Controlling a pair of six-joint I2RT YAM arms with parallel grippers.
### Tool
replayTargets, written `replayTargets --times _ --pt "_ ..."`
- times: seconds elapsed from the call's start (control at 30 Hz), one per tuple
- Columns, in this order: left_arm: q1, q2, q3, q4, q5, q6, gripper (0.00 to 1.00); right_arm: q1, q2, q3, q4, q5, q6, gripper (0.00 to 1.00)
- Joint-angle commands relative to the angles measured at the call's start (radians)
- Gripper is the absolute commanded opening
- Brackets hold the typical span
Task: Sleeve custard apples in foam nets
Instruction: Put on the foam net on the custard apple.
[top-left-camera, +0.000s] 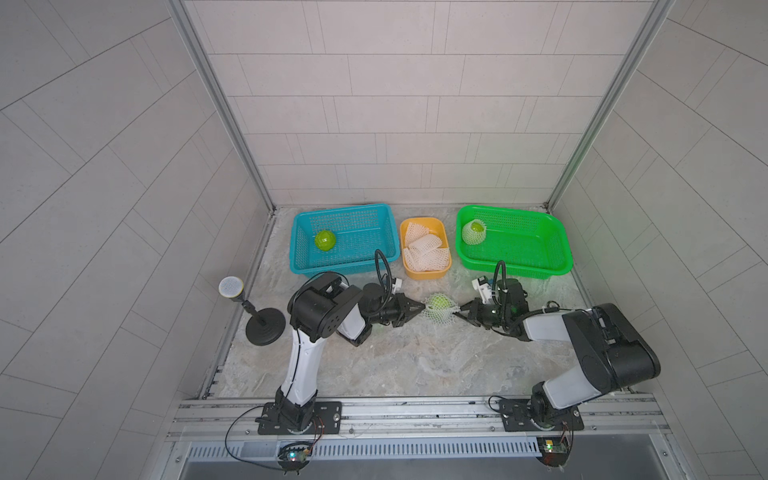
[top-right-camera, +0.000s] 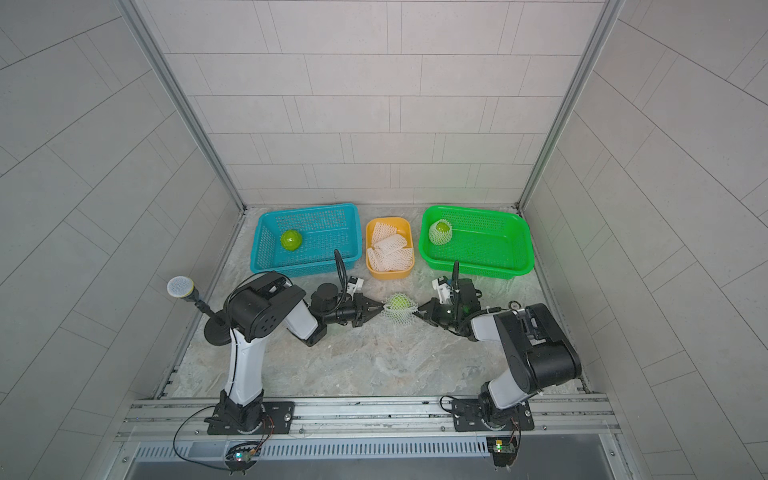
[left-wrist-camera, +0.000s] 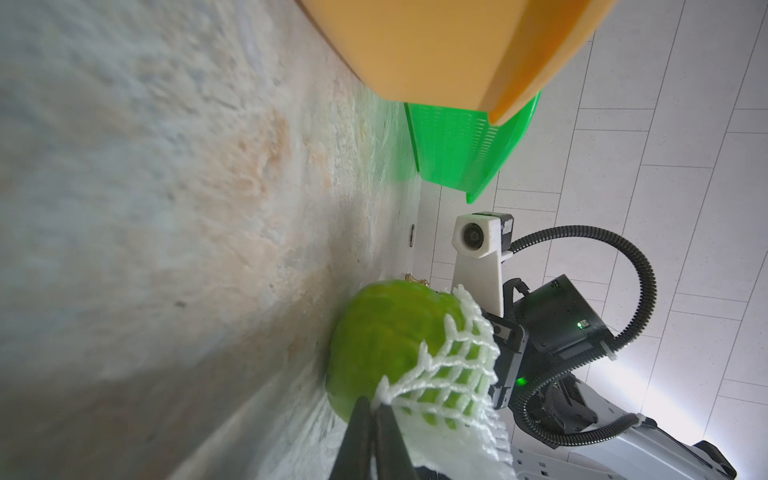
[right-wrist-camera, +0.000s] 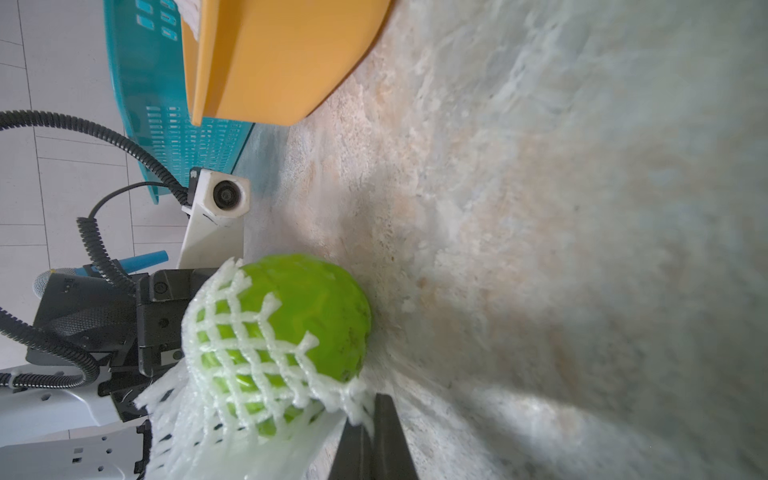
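Our table (top-left-camera: 415, 365) is gray and marbled, with tiled walls (top-left-camera: 395, 104) behind. We have the left gripper (top-left-camera: 421, 308) pinched shut on one edge of the foam net (top-left-camera: 435, 319), and the right gripper (top-left-camera: 458, 311) pinched shut on the other edge. The net is stretched sideways between them. The custard apple (top-left-camera: 439, 301) rests on the table in the middle, just as near to both arms. The net covers only its top and near side; its bare side faces the yellow tub (top-left-camera: 424, 272) of spare nets (top-left-camera: 424, 249). We think both edges must go that way next. The tub is close but not touching. A bare apple (top-left-camera: 325, 240) lies in the blue basket (top-left-camera: 299, 249), a wrapped apple (top-left-camera: 473, 232) in the green basket (top-left-camera: 519, 266).
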Motion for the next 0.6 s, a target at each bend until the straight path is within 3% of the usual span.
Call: replayTargets --times 0.0,0.43,0.57 --pt "-0.003 0.026 -0.005 0.014 -0.009 0.022 0.07 0.0 0.007 0.004 -0.003 0.027 -0.02 0.03" --pt "-0.005 0.011 -0.011 0.011 -0.03 0.013 0.07 0.006 -0.041 0.019 -0.017 0.075 0.02 0.06" --pt "-0.005 0.013 -0.009 0.011 -0.039 0.011 0.08 0.005 -0.085 0.038 -0.08 0.111 0.004 0.2"
